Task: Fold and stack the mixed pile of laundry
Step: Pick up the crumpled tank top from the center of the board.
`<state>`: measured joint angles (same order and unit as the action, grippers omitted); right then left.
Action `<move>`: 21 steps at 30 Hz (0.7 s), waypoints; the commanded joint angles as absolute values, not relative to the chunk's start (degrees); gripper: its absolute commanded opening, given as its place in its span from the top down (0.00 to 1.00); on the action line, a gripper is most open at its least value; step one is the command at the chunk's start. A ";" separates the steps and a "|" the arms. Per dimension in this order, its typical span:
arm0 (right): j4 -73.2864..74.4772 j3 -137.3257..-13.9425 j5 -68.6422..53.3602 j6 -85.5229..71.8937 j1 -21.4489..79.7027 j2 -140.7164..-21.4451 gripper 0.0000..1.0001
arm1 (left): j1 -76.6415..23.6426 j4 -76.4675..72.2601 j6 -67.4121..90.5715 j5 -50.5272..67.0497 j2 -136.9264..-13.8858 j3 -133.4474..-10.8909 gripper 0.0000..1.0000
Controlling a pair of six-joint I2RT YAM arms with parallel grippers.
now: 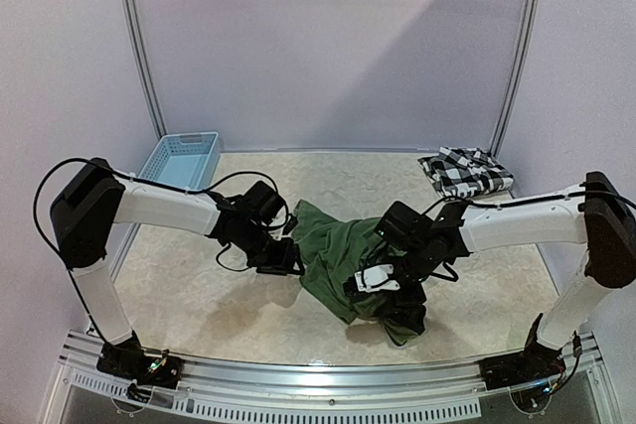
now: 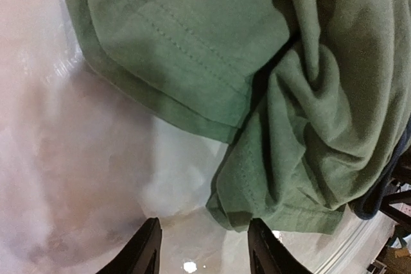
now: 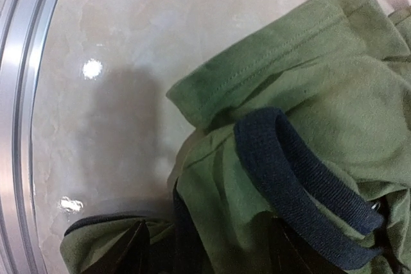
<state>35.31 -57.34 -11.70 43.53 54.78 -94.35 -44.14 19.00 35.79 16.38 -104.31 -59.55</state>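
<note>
Here | green shirt (image 1: 333, 255) lay crumpled mid-worktop (image 1: 199, 295), between arms | left pincer (image 2: 204, 230) stood half-wide, empty, hem just ahead | right pincer (image 3: 209, 239) nearer, straddled navy-trimmed fold, grip unclear | checked shirt (image 1: 463, 172) far right.

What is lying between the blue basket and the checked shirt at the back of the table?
Nothing. In the top view, only bare tabletop runs from the blue basket across to the checked shirt.
</note>
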 commanded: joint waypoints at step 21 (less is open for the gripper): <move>35.98 -60.98 -2.43 40.75 56.70 -88.09 1.00 | -45.85 19.15 32.97 13.55 -101.54 -62.52 1.00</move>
